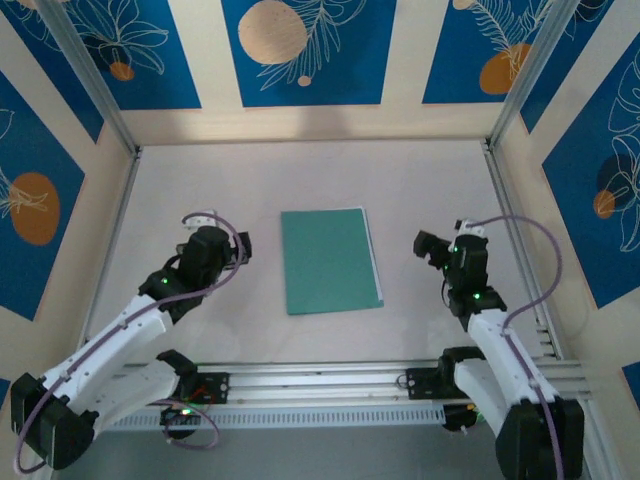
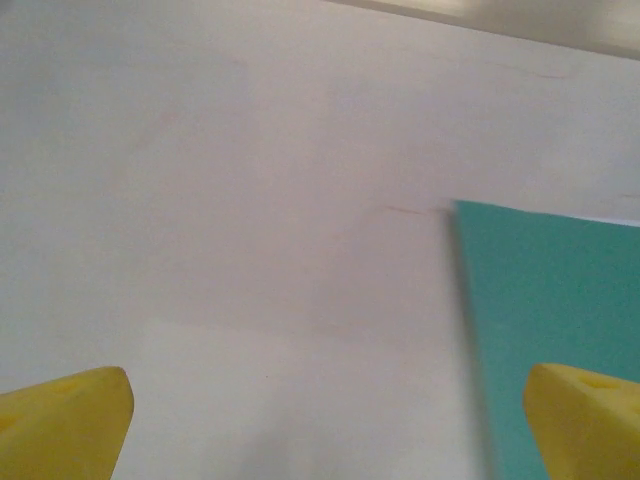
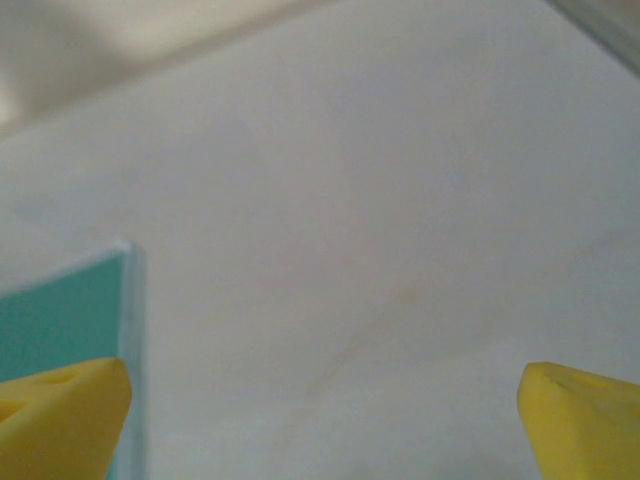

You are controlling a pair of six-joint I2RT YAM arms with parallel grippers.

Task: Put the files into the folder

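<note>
Count: 1 folder [image 1: 330,260], 2 grippers. The folder is plain teal-green and rectangular, and lies flat and closed in the middle of the table [image 1: 420,180], with a thin pale strip [image 1: 373,255] showing along its right edge. The left gripper [image 1: 238,250] and the right gripper [image 1: 428,246] both stand wide apart holding nothing, 1 on each side of the folder and clear of it.

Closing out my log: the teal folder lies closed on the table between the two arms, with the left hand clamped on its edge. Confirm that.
Not quite: the left hand stands open beside the folder, not touching it, as the top external view shows. The rest holds: the folder lies closed on the table between the two arms.
</note>
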